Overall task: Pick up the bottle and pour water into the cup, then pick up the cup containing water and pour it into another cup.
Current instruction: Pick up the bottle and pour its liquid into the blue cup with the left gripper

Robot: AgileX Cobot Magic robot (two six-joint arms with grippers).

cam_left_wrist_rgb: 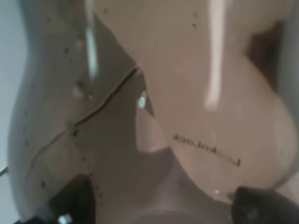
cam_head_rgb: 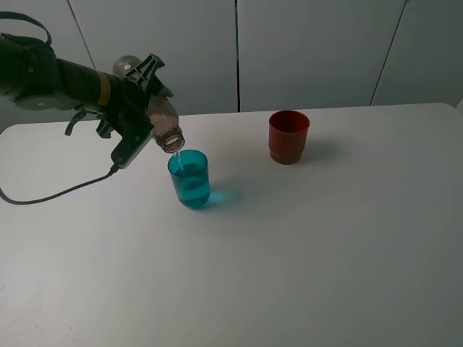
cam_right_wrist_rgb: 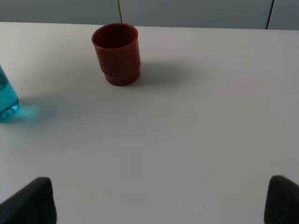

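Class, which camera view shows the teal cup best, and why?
Exterior high: the teal cup is seen whole. Right wrist catches only a sliver at the frame edge; left wrist shows none of it.

The left arm (cam_head_rgb: 51, 76) is matte black and built of thick, rounded segments, with a dull yellow band (cam_head_rgb: 105, 88) ringing it just behind the wrist. A thin black cable (cam_head_rgb: 51, 196) trails from its underside. The left hand (cam_head_rgb: 141, 108) is black with long, flat, angular fingers (cam_left_wrist_rgb: 77, 200). Of the right hand (cam_right_wrist_rgb: 159, 200), only two blurred black fingertips (cam_right_wrist_rgb: 29, 201) show.
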